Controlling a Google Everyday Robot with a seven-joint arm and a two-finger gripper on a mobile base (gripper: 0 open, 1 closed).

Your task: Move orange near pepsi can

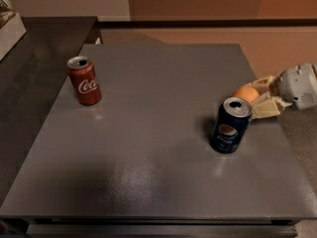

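The orange [246, 94] is at the table's right edge, just behind and to the right of the upright dark blue pepsi can [230, 125], a small gap apart. My gripper [255, 97] reaches in from the right, its white body off the table's edge. Its pale fingers [265, 108] lie one on each side of the orange and are opening, with the orange at their tips, low over the grey table [158, 133].
A red Coca-Cola can [85, 81] stands upright at the table's left side. A dark counter [34, 58] adjoins the table on the left, with a white box [10, 26] on it. The floor drops away past the right edge.
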